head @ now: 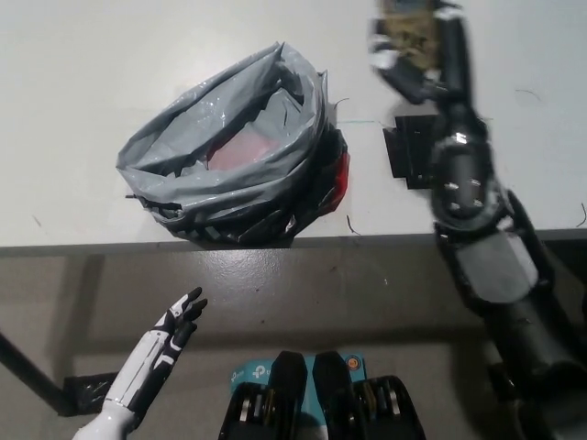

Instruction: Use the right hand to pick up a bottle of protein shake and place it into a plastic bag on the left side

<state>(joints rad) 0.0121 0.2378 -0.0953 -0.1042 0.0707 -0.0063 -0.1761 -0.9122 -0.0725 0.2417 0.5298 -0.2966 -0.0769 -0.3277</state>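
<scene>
The black right hand [417,50] is clamped around the beige protein shake bottle [408,27], raised above the white table [73,110], right of the crumpled grey plastic bag [229,151]; the white left hand [174,325] rests low, fingers spread

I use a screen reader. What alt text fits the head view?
The black right hand holds a beige bottle above the white table, right of an open grey plastic bag. The white left hand rests open below the table edge.
</scene>
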